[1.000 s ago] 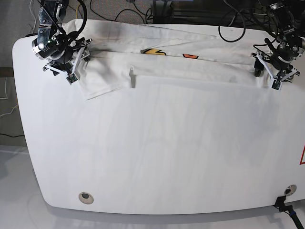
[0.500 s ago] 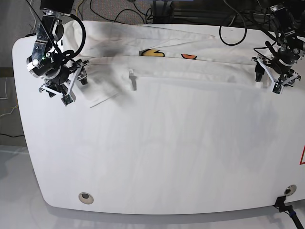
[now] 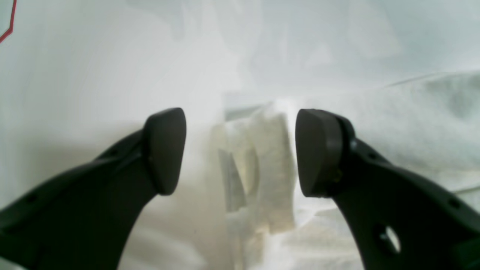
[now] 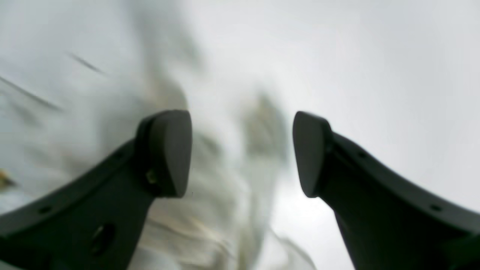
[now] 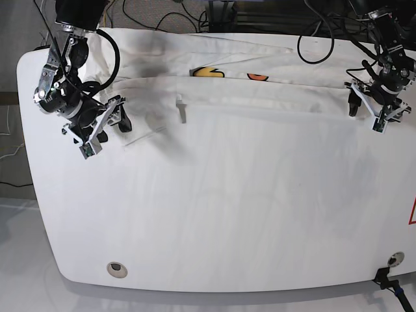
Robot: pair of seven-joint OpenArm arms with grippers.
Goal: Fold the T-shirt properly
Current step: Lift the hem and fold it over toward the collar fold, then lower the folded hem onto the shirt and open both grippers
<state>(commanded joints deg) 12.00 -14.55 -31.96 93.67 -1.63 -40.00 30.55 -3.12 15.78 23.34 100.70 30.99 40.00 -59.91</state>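
The T-shirt (image 5: 260, 91) lies folded into a long white band along the far edge of the white desk (image 5: 214, 214), and white on white makes its lower hem hard to trace. Only scraps of the print peek out from under the fold, a yellow bit and an orange bit near the middle; the rest of the lettering is hidden. On the right of the base view the left gripper (image 5: 369, 107) hangs over the shirt's end, and its wrist camera shows the fingers (image 3: 165, 150) spread wide with a creamy bunch of cloth lying between them, not pinched. On the left, the right gripper (image 5: 103, 125) sits just off the shirt's other end, jaws likewise wide apart and holding nothing; its own view is smeared with blur, so the crumpled fabric (image 4: 210, 210) beneath is barely readable.
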